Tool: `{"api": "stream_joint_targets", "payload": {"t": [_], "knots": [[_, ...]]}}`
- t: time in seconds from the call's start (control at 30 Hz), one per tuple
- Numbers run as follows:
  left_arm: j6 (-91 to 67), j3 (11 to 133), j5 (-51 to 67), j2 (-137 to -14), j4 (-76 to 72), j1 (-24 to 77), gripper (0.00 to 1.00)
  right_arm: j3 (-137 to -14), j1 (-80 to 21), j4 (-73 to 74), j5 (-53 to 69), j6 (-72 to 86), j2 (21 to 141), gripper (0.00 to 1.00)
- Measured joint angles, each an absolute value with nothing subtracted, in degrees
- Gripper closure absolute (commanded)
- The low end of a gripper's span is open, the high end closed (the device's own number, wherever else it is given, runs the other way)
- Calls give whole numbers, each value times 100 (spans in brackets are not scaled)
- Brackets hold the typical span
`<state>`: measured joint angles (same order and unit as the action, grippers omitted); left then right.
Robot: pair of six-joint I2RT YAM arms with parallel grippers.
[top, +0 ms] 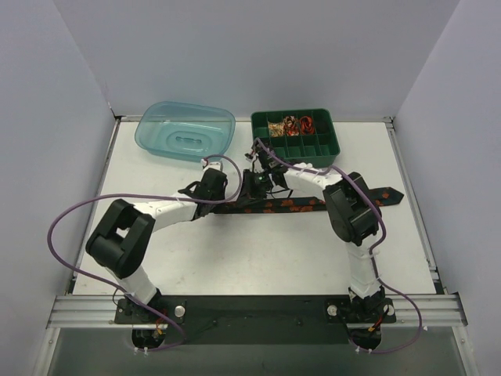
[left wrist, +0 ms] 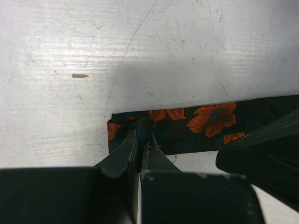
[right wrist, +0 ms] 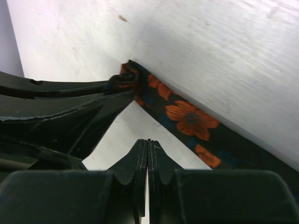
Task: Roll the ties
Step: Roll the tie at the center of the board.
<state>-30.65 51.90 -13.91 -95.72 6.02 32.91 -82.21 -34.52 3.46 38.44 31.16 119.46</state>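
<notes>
One tie, partly hidden beneath right arm

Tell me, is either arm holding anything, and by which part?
The left jaws pinch the tie at its blunt end; the right jaws are shut, empty.

The tie is black, strewn with orange-red flowers that have dark centres, with dim blue-green leaves between them. The table is white with faint grey scratches and one small brown speck, the tub a clear blue-green, the tray dark green with orange-red and tan bits in it, and the walls pale grey-lilac. The left arm and right arm are white with black joints, the left gripper and right gripper black, the cables purple, the rail silver.
</notes>
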Motion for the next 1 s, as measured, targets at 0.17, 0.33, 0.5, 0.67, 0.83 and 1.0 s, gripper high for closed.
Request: {"api": "stream_joint_targets", "payload": {"t": [0.17, 0.33, 0.5, 0.67, 0.83, 1.0], "knots": [[-3144, 5190, -1177, -9703, 438, 3306, 71, -8103, -3295, 368, 3841, 3096, 11946, 100], [-3264, 5183, -928, -9769, 108, 3308, 54, -8103, -3282, 364, 3844, 3094, 11946, 100], [-3295, 5085, -779, -9767, -154, 3323, 52, -8097, -3280, 357, 3846, 3094, 11946, 100], [-3299, 4851, -676, -9651, -454, 3323, 51, -8097, -3264, 285, 3848, 3094, 11946, 100], [-3378, 4480, -554, -9303, -786, 3295, 51, -8097, -3253, 235, 3848, 3094, 11944, 100], [-3479, 4119, -368, -8969, -1240, 3164, 50, -8097, -3249, 180, 3909, 3098, 11946, 100]]}}
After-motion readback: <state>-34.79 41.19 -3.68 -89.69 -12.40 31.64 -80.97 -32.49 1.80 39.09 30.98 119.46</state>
